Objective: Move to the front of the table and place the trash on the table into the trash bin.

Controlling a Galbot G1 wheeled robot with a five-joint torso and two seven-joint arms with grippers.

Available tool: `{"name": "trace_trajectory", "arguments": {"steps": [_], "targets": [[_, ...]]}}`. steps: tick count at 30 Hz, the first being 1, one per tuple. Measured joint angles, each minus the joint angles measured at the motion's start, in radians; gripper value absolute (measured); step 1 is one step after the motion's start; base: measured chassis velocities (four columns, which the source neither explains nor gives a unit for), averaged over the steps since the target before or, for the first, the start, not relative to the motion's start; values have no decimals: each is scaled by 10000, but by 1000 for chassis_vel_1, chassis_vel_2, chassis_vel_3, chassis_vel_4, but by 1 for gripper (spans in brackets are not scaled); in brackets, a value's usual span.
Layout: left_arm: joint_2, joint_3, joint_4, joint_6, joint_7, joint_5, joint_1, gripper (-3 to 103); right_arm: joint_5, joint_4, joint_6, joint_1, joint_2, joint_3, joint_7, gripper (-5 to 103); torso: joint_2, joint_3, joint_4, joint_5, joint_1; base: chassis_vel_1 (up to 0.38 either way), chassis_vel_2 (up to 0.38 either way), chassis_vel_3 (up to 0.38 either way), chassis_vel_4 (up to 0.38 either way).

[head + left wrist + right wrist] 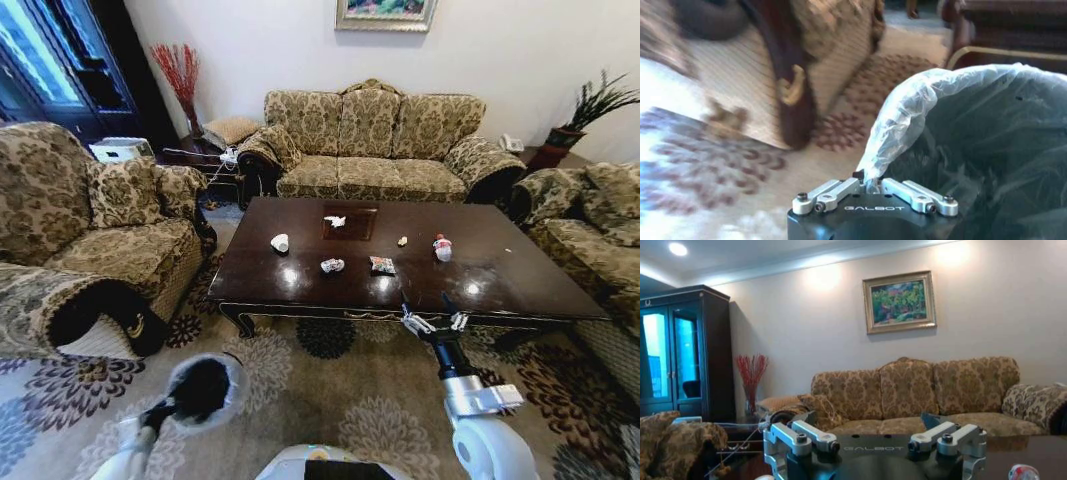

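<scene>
Glossy dark wood: coffee table [500, 270] just ahead of right gripper [434, 322], jaws apart, ready to reach.
Litter: paper cup [280, 242], wrappers [381, 265], red-capped bottle [442, 247] beyond it.
Left wrist: left gripper [870, 187] clamped on trash bin [987, 145] liner rim, carrying it.
Right wrist: fingers [810, 435] spread toward sofa [907, 390].

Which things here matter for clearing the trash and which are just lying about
Job: table; on it a cup, tissue, wrappers, bottle; bin, its bag rim held in the left pincer; open right pincer at the table's near edge.

Not part: sofa, armchair, painting, red twigs.
</scene>
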Motion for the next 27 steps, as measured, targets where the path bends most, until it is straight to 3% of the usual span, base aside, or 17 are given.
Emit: {"name": "trace_trajectory", "arguments": {"steps": [4,7,9,12,14,18,19,22,27], "targets": [[-229,-552,-1338,440,-158,-105,758,0,100,-108,-108,112,-15,-26,-26,100,0,0,0,-1,0,0,0,0,0],[-258,-1133,-3489,1195,-180,-583,2128,0,34,-386,-152,219,-91,-33,-203,100,-1,0,-6,1,0,0,0,0,0],[-209,-1276,-3907,1351,-178,-704,2480,0,-27,-459,-145,246,-104,-34,-268,100,-1,0,-5,4,1,0,0,0,0],[4,-2033,-5652,1886,-211,-1462,3710,0,-126,-534,-142,283,-82,-99,-296,100,-1,1,2,0,0,0,0,0,0],[24,-2297,-6228,1980,-271,-1793,3874,0,-126,-514,-142,269,-65,-124,-267,100,-1,0,2,-2,0,0,0,0,0],[-1,-3111,-8788,2613,-712,-3044,4097,0,-119,-287,-142,119,-68,-136,-139,100,-1,0,-10,6,1,0,0,0,0],[-1,-3111,-8788,2613,-712,-3044,4097,0,-119,-287,-142,119,-68,-136,-139,100,-1,0,-10,6,1,0,0,0,0],[157,-3645,-9682,3516,-905,-3846,4176,0,-72,-137,-96,39,-205,-119,-77,100,-1,1,-6,7,1,0,0,0,0],[643,-3927,-9707,4312,-1178,-4553,3868,0,-88,-139,6,24,-244,-202,-43,100,-2,1,-2,-2,0,0,0,0,0]]}}
